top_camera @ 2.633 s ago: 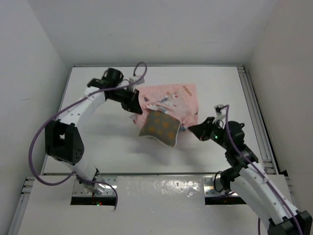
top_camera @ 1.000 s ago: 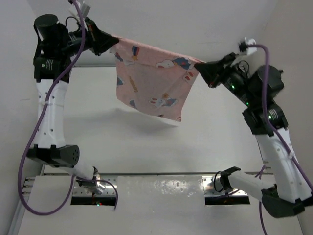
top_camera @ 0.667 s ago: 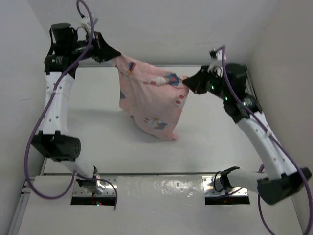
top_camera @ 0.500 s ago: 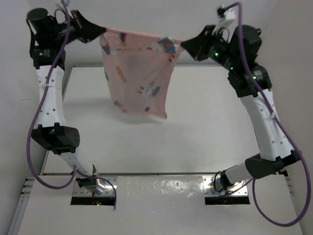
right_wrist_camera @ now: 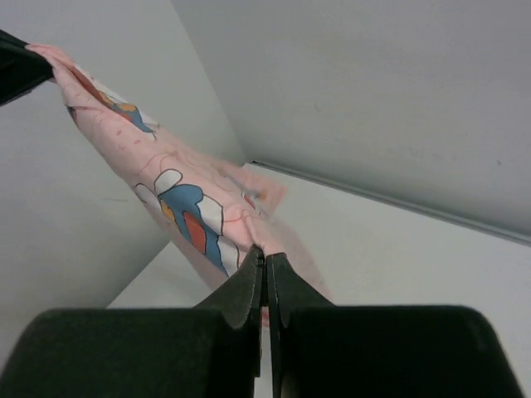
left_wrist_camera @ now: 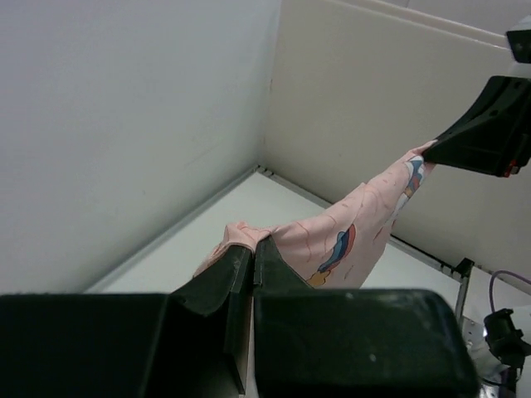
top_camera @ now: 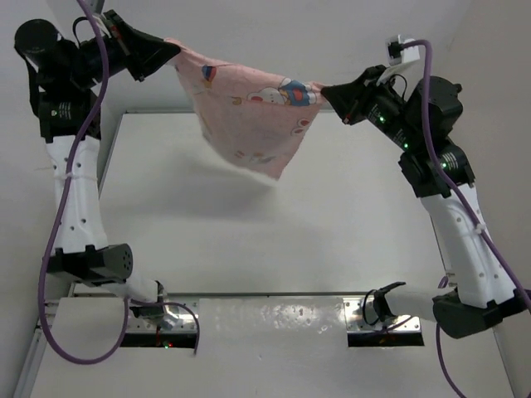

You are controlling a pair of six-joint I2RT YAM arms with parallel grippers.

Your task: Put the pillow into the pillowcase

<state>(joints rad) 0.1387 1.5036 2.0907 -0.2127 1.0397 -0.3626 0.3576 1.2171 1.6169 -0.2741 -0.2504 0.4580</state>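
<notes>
High at the left of the scene, the left gripper [top_camera: 168,50] is clamped shut on one top corner of the pillowcase [top_camera: 249,112], its arm standing tall against the left wall [top_camera: 33,207] with a purple cable [top_camera: 51,249] looping down beside it. The left wrist view shows the two black fingers [left_wrist_camera: 236,269] pressed together with a pinch of pink cloth between their tips. From that corner the pillowcase stretches rightward across the far half of the white table [top_camera: 249,240], held well above it. Its top edge sags a little between the arms, and its body hangs down to a point near the middle, clear of the surface. White rabbits and blue and red motifs show on the cloth. Whether the pillow lies inside cannot be told from any view. At the right, the right gripper [top_camera: 325,89] is closed on the opposite top corner at about the same height. The right wrist view shows its fingers [right_wrist_camera: 249,286] shut tight on the pink fabric.
</notes>
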